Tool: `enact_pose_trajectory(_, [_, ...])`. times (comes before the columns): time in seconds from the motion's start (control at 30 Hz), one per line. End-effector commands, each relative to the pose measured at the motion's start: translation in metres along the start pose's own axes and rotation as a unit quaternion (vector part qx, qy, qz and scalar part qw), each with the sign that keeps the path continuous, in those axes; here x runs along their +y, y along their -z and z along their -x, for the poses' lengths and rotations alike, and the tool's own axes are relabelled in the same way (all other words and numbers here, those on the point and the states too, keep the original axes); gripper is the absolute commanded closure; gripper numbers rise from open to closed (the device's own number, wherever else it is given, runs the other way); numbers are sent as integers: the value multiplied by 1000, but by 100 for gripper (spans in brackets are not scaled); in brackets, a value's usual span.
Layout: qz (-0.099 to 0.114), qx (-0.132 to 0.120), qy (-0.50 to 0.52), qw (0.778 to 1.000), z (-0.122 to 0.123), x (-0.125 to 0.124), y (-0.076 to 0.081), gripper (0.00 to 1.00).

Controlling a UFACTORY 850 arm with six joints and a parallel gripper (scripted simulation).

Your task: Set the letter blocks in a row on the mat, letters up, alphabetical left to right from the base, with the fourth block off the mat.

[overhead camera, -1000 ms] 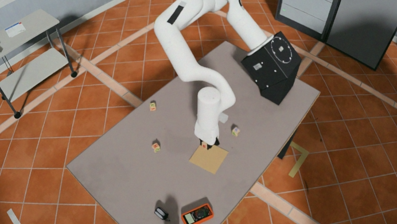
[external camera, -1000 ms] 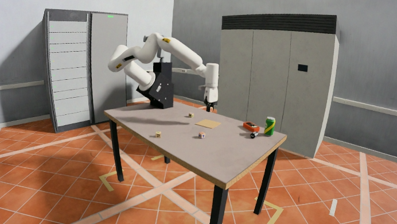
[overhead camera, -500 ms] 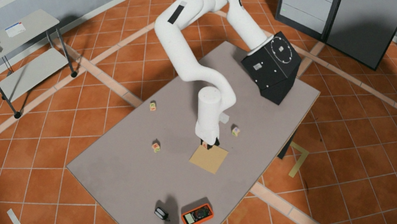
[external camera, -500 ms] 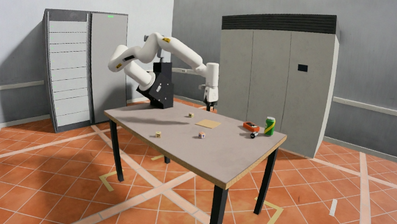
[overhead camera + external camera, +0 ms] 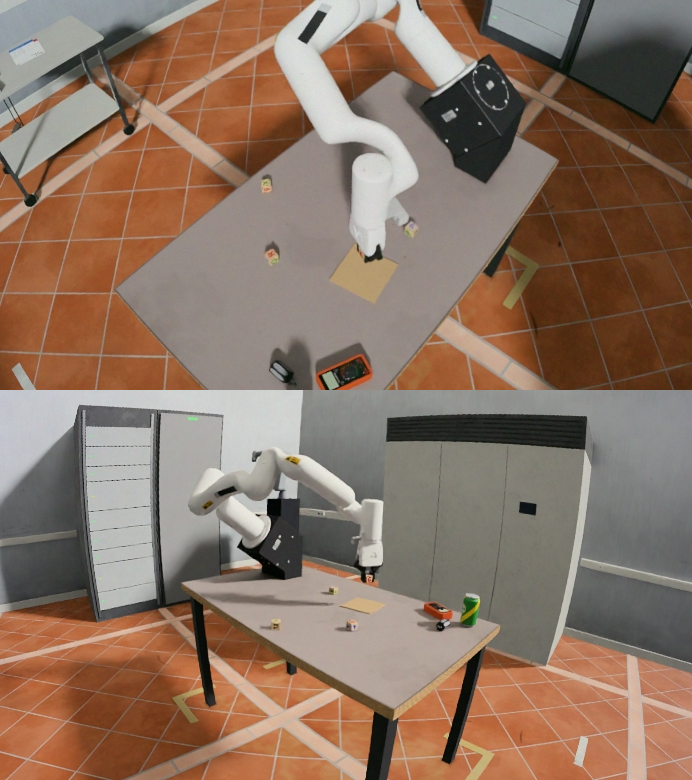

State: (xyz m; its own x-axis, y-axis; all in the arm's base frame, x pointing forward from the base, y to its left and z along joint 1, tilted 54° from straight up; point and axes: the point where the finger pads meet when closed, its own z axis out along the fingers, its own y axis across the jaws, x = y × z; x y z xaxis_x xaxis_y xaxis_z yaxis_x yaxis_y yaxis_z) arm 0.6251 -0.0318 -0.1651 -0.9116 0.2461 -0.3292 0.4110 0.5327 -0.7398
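My gripper (image 5: 369, 256) (image 5: 369, 574) is shut on a small reddish letter block (image 5: 361, 252) (image 5: 369, 578) and holds it in the air, well above the table; in the overhead view it lies over the near corner of the tan mat (image 5: 367, 285) (image 5: 362, 605). The fingers hide most of the block, and its top face cannot be read. Three other blocks lie on the table off the mat: one (image 5: 411, 229) (image 5: 333, 590) beside the arm, one (image 5: 272, 257) (image 5: 352, 625) left of the mat, and one (image 5: 266, 186) (image 5: 276, 623) farther away.
An orange multimeter (image 5: 344, 374) (image 5: 437, 610), a small black object (image 5: 281, 371) (image 5: 441, 625) and a green can (image 5: 470, 609) stand at the table's far end. The robot's black base (image 5: 475, 117) (image 5: 280, 545) takes up the opposite end.
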Motion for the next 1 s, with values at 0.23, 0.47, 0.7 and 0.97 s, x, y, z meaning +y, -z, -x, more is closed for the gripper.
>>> enact_pose_trajectory(0.23, [2,-4,-156,988,-9,11,1,72])
enact_pose_trajectory(0.47, [2,-4,-230,973,-13,16,1,72])
enact_pose_trajectory(0.7, [2,-4,-314,949,-19,21,1,72])
enact_pose_trajectory(0.97, [3,-3,-402,915,-25,27,1,72])
